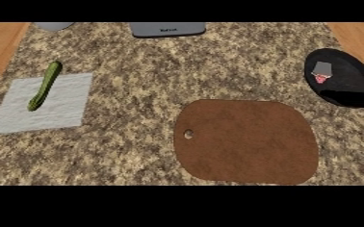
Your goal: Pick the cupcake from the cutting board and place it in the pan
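The cutting board (245,142) is sitting bare at five o'clock; the pan (341,89) is resting at three o'clock, the cupcake (322,72) lying inside it. Neither hand is showing, so grasp state cannot be told; withdrawing cleanly looks best.

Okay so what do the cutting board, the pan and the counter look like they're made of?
The cutting board looks like brown wood with a matte finish and faint mottled grain. The pan is plain black, probably coated metal, though no shine confirms it. The counter has a speckled tan and brown pattern, like granite.
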Robot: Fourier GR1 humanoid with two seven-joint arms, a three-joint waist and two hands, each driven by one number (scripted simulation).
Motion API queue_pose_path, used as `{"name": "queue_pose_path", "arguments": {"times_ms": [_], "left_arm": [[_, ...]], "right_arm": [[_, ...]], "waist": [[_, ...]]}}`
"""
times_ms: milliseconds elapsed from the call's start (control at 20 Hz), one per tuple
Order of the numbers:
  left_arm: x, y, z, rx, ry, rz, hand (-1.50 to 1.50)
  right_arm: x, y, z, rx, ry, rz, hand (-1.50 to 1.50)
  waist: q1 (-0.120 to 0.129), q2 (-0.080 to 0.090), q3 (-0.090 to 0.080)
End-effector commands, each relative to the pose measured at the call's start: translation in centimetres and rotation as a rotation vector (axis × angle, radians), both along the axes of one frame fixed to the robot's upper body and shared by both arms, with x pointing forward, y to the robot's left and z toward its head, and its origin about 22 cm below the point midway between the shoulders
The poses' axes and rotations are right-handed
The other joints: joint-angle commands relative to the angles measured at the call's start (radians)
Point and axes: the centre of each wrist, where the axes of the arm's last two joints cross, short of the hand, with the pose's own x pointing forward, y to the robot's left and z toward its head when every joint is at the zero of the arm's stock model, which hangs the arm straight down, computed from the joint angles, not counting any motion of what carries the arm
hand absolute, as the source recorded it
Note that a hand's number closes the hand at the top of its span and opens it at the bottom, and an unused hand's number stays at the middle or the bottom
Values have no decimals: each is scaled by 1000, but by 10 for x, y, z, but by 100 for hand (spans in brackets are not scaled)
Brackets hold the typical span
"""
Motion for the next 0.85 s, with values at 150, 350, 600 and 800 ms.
{"name": "queue_pose_path", "arguments": {"times_ms": [150,350,600,800], "left_arm": [[91,-49,37,-152,-485,-105,0],[89,-50,32,-163,-475,-83,0],[89,-45,36,-150,-480,-89,0],[91,-43,39,-140,-489,-90,0]], "right_arm": [[-22,-37,-4,101,-14,139,-150],[-37,-61,0,118,-13,193,-150],[-55,-82,-2,134,-29,238,-150],[-69,-94,-6,153,-14,281,-150]], "waist": [[-39,-10,-4],[-50,-10,-6],[-47,-7,-5],[-47,-8,-5]]}}
